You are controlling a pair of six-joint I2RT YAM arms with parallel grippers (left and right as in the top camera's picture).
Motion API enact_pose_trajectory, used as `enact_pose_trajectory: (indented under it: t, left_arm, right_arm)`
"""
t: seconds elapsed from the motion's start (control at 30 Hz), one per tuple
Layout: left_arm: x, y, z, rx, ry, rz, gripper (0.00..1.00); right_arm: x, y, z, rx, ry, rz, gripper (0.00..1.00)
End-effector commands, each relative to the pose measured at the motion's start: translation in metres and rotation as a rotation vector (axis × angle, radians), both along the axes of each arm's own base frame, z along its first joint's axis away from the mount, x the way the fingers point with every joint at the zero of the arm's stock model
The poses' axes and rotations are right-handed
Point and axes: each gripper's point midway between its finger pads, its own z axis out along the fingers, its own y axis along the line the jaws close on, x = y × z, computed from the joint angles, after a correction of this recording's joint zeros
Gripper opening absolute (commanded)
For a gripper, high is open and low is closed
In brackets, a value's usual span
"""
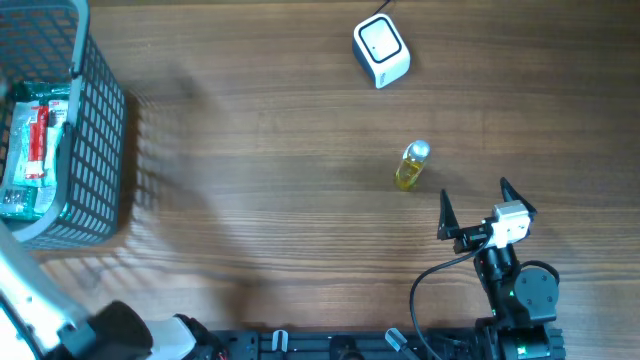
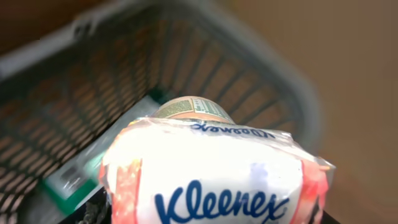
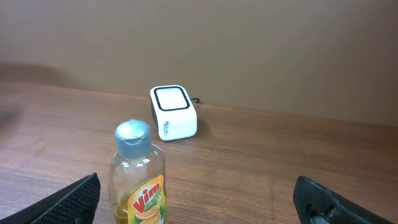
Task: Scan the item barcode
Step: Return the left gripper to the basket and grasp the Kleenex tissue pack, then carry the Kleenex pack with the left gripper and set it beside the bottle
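**Left claw closed on a Kleenex pack over the basket; right claw wide open above the table.**

Nearest the left wrist camera, the white and red pack fills the view, "Kleenex" in blue letters across it, and hides nearly all of the fingers gripping it. Just behind it is a round jar with a brown label whose print is too small to read, then a green packet on the floor of the grey mesh basket. On the right, the spread fingers hold nothing. A yellow "Vim" bottle with a silver cap stands upright just ahead of them. Farther back sits the white scanner, well apart from the basket.
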Motion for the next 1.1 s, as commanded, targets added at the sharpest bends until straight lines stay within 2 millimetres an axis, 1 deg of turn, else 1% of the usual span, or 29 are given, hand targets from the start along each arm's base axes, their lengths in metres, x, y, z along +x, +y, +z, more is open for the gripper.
enact_pose_trajectory:
  t: [0.0,0.07,0.13,0.2,0.23,0.27,0.33,0.4,0.5,0.57,0.63,0.77,0.83,0.87,0.9,1.07]
  left_arm:
    - [0.009,-0.053,0.065,0.034,-0.182,-0.146,0.45]
    - [0.010,-0.071,0.078,0.053,-0.212,-0.185,0.45]
    - [0.009,-0.096,0.088,0.063,-0.235,-0.241,0.44]
    - [0.008,-0.119,0.090,0.058,-0.231,-0.288,0.43]
    - [0.006,-0.131,0.087,0.049,-0.215,-0.312,0.43]
    - [0.006,-0.151,0.079,0.025,-0.181,-0.361,0.43]
    - [0.004,-0.177,0.063,-0.003,-0.114,-0.432,0.43]
    - [0.002,-0.203,0.042,-0.039,-0.024,-0.491,0.42]
    - [-0.003,-0.248,0.009,-0.089,0.120,-0.608,0.40]
    - [-0.004,-0.273,-0.009,-0.109,0.198,-0.676,0.40]
    - [-0.003,-0.293,-0.025,-0.121,0.263,-0.705,0.41]
    - [0.002,-0.341,-0.062,-0.146,0.387,-0.749,0.43]
    - [0.003,-0.355,-0.078,-0.143,0.439,-0.730,0.44]
    - [0.003,-0.367,-0.092,-0.144,0.477,-0.714,0.44]
    - [0.003,-0.374,-0.100,-0.149,0.499,-0.707,0.43]
    - [-0.003,-0.416,-0.142,-0.147,0.577,-0.761,0.42]
  right_arm:
    - [0.000,-0.002,0.004,0.008,-0.015,-0.014,1.00]
    - [0.000,-0.002,0.004,0.008,-0.015,-0.014,1.00]
    - [0.000,-0.002,0.004,0.008,-0.015,-0.014,1.00]
    - [0.000,-0.002,0.004,0.008,-0.015,-0.014,1.00]
    - [0.000,-0.002,0.004,0.008,-0.015,-0.014,1.00]
    - [0.000,-0.002,0.004,0.008,-0.015,-0.014,1.00]
    - [0.000,-0.002,0.004,0.008,-0.015,-0.014,1.00]
    - [0.000,-0.002,0.004,0.008,-0.015,-0.014,0.99]
    - [0.000,-0.002,0.004,0.007,-0.015,-0.014,1.00]
    - [0.000,-0.002,0.004,0.008,-0.015,-0.014,1.00]
    - [0.000,-0.002,0.004,0.007,-0.015,-0.014,1.00]
    - [0.000,-0.002,0.004,0.008,-0.015,-0.014,0.99]
    - [0.000,-0.002,0.004,0.007,-0.015,-0.014,1.00]
    - [0.000,-0.002,0.004,0.008,-0.015,-0.014,1.00]
    - [0.000,-0.002,0.004,0.008,-0.015,-0.014,1.00]
    - [0.000,-0.002,0.004,0.008,-0.015,-0.014,1.00]
